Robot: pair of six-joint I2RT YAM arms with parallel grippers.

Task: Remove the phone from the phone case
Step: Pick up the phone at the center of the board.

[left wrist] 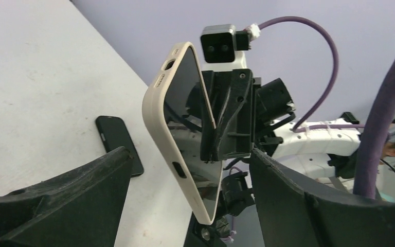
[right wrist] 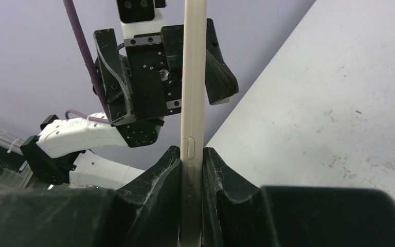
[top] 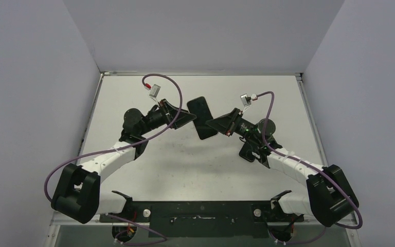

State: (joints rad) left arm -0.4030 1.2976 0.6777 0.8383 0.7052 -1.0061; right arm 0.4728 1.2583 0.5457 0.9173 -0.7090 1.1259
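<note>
while the right gripper [right wrist: 191, 160] clamps the beige phone case [left wrist: 159, 118] upright in the air, the left gripper [left wrist: 190, 154] gapes open beside it. the black phone [left wrist: 119, 145] lies flat on the table [left wrist: 41, 77].

My overhead cam sits up behind the arm bases and looks down on the flat white worktop [top: 195, 170], far enough back to catch both arms whole. The two wrist cams face each other: the left one peers out past the black left end effector [top: 182, 117] toward the right arm, the right one past the black right end effector [top: 218, 123] toward the left. Both sit really close to the beige rubbery phone case [left wrist: 159, 128], the bit they share.
</note>
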